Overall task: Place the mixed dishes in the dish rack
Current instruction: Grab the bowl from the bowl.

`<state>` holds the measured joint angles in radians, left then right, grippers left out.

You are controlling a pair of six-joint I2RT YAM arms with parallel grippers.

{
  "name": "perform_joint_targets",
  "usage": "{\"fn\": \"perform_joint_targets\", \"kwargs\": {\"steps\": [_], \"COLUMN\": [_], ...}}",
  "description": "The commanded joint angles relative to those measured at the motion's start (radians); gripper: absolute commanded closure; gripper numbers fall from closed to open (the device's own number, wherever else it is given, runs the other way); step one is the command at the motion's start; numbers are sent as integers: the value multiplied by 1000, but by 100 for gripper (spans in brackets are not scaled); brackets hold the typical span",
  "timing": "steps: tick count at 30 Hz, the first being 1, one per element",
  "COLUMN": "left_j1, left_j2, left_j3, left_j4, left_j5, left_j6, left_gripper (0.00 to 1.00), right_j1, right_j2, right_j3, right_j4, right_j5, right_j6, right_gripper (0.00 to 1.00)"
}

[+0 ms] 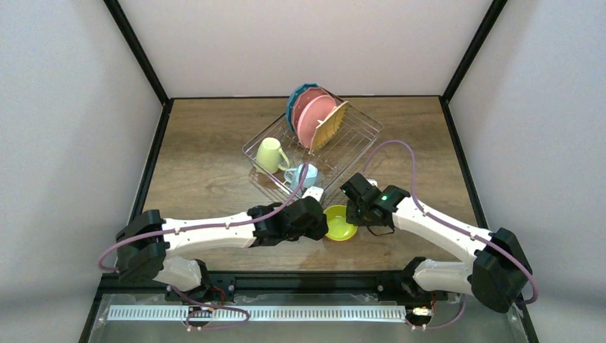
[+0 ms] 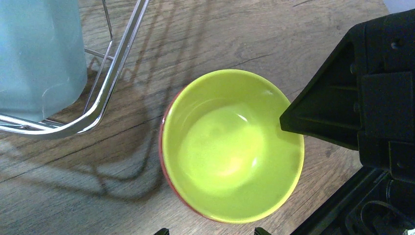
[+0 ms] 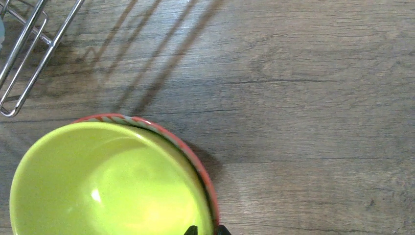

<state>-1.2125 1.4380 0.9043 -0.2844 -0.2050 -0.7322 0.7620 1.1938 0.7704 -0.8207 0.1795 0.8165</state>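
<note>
Bowl (image 3: pixel 107 186) | lime | rim between right pincer (image 3: pixel 207 230) tips

I work over a wood-grain table (image 1: pixel 207 179), boxed in by plain white walls (image 1: pixel 71 107) and black frame posts (image 1: pixel 137 50), under soft, even light.

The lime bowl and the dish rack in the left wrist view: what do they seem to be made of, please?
Lime bowl: probably glazed ceramic, though it could be melamine; the inside is smooth and glossy, with sharp white highlights. Dish rack: metal wire, likely chromed or polished steel; the thin silvery rods give bright, mirror-like reflections.
</note>
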Motion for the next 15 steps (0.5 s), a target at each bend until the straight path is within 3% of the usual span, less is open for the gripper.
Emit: {"fn": "perform_joint_targets", "kwargs": {"steps": [1,15], "left_j1": [-7,-11], "left_j2": [3,-16], "left_j3": [-10,-38], "left_j4": [21,32], "left_j5": [-2,-6], "left_j6": [-5,-28], "left_gripper": [0,0], "right_j1": [8,26], "right_j2": [-18,-28], "right_j3": [20,4], "right_j4": [-21,-25], "right_j5": [20,15], "right_j6": [16,26], "right_gripper": [79,80]}}
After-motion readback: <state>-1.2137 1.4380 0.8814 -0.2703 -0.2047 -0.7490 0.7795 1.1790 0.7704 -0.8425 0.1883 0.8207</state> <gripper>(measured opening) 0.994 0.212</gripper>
